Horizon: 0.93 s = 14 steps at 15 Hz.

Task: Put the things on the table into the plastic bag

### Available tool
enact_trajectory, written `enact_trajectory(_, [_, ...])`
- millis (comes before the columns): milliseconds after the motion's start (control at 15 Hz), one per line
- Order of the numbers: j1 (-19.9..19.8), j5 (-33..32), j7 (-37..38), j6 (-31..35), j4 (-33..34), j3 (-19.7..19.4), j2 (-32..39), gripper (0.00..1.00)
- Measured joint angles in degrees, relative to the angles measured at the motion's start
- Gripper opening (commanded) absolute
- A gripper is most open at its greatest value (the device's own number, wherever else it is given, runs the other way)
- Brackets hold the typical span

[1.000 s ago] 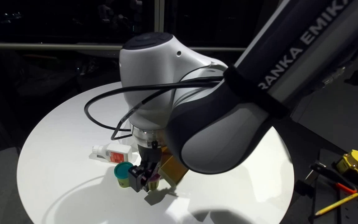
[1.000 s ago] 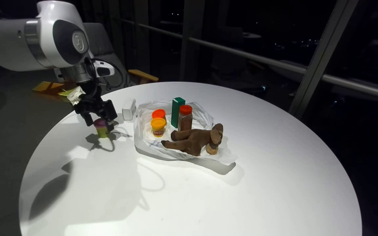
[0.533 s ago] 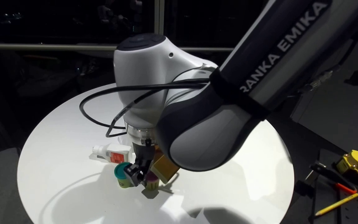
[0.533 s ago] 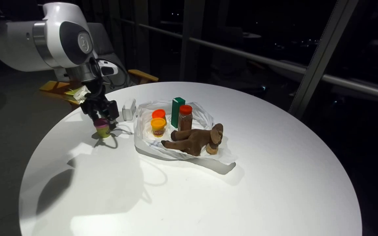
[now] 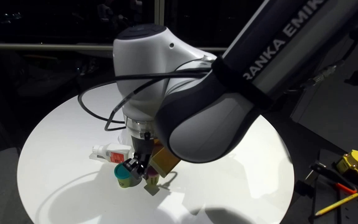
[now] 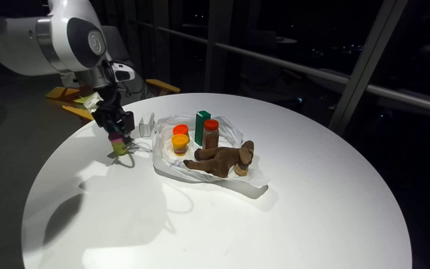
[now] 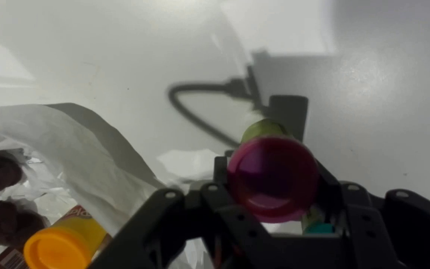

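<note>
Jaws are clamped on the purple cup, one pad on each side of its lid, with the cup leaning a bit. Can't tell from these angles if its base clears the bench. It's pretty crowded there: the teal cup stands right beside the jaws, on their left in an exterior view, and a white bottle with a red label lies on its side just beyond.

Plastic bag is spread wide open right of the purple cup in an exterior view, with the bottle just off the bag's left edge. Inside the bag, over on the left, a yellow-orange cup stands in front of an orange-red-lidded cup. Tall green box is upright toward the far side, with a red-lidded jar of brown stuff just beside it. Brown toy figure is flopped along the near right edge.

Off the bench to the right in an exterior view: yellow button box and a yellow pencil.
</note>
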Motion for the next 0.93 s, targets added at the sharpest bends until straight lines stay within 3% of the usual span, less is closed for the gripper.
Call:
enact_trajectory(333, [-0.84, 0.01, 2.62, -3.36, -1.57, -3.0, -8.3, 0.28])
enact_trajectory(533, [-4.28, 0.01, 3.58, -4.92, -1.73, -4.44, -11.83, 0.28])
enact_trajectory(933, [-11.47, 0.13, 4.04, -5.54, -1.31, -4.88, -9.55, 0.28])
